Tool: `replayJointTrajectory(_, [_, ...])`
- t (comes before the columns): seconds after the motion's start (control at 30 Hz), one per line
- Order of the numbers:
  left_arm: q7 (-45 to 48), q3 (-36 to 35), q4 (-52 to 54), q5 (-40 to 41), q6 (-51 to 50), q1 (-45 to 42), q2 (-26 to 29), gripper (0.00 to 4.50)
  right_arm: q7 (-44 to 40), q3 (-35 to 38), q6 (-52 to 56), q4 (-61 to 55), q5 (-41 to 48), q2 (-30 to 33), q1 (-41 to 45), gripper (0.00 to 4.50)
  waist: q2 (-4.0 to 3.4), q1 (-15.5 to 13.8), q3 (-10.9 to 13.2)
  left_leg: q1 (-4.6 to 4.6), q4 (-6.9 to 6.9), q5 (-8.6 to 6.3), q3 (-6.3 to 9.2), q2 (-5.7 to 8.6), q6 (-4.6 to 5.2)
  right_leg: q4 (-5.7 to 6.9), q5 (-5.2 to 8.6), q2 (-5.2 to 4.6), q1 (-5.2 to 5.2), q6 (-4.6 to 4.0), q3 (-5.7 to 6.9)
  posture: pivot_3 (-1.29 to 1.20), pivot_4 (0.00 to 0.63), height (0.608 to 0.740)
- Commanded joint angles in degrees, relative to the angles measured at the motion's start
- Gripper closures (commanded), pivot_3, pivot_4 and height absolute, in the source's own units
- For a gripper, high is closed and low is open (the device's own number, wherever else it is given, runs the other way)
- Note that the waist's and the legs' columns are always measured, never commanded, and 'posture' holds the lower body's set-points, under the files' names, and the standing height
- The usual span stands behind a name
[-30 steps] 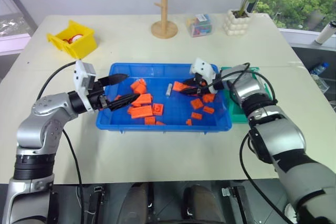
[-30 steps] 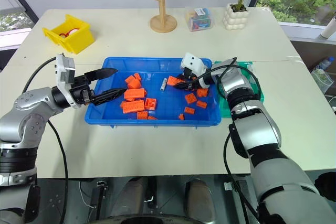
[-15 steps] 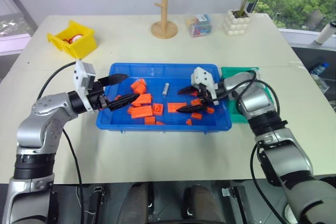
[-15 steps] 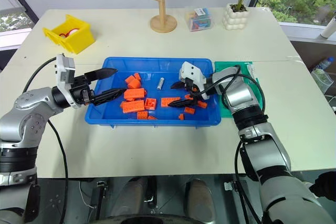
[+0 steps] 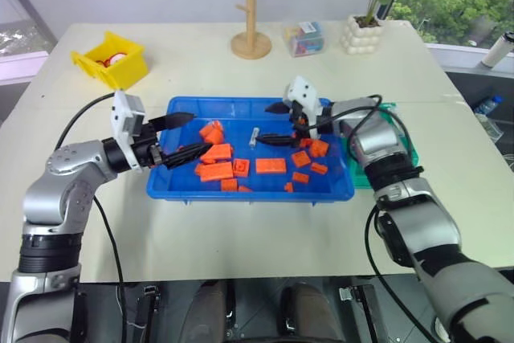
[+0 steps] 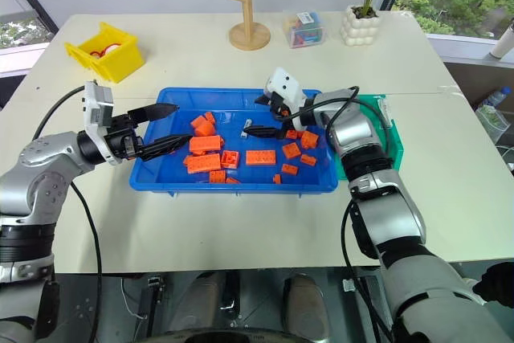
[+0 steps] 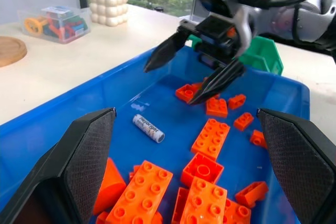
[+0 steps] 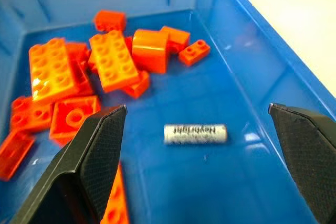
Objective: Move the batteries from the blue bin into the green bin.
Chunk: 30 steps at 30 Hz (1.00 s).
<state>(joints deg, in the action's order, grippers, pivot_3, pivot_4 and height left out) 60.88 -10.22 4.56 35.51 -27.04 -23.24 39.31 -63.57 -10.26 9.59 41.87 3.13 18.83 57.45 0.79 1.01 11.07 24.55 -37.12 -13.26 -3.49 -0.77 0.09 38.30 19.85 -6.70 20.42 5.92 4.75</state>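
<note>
battery (image 8: 195,134) lies btwn open right gripper (image 5: 274,124) fingers

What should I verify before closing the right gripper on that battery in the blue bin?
1. Right gripper open: ok, jaws spread wide.
2. Battery between its fingers: ok in the right wrist view, lying flat on the blue bin floor.
3. Orange bricks apart from the battery: ok, none touching it.
4. Fingertips down at battery level: not yet.
5. Left gripper out of the way: ok, open at the bin's left end.
6. Green bin free to receive: cannot tell, mostly hidden behind the right arm.
</note>
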Motion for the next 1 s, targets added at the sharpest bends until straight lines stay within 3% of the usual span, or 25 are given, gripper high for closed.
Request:
replayJointTrajectory(0.03, [0.6, -1.2, 1.0, 0.1, 0.5, 0.0, 1.6, 0.00, 1.9, 0.5, -3.0, 3.2, -0.4, -1.8, 1.9, 0.05, 0.00, 0.0, 0.0, 0.00, 0.00, 0.00, -0.01, 0.00, 0.00, 0.00, 0.00, 0.00, 0.00, 0.00, 0.00, 0.00, 0.150, 0.739])
replayJointTrajectory(0.6, [-0.6, -2.5, 3.1, 1.0, 0.3, 2.5, 2.6, 0.00, 7.5, 1.3, -9.8, 20.4, -3.4, -7.2, 5.6, 0.05, -0.01, 0.2, 0.0, 0.00, 0.00, 0.00, 0.01, -0.01, -0.01, 0.02, 0.00, 0.01, 0.00, 0.00, -0.01, 0.00, 0.150, 0.739])
replayJointTrajectory(1.0, [-1.5, -2.6, 3.5, 1.1, 0.5, 3.0, 2.2, 0.00, 9.0, 2.7, -11.0, 24.1, -3.8, -8.5, 6.5, 0.05, -0.01, 0.2, 0.0, -0.01, 0.01, 0.00, 0.01, -0.01, -0.01, 0.02, 0.00, 0.01, 0.01, 0.00, -0.01, 0.00, 0.150, 0.739])
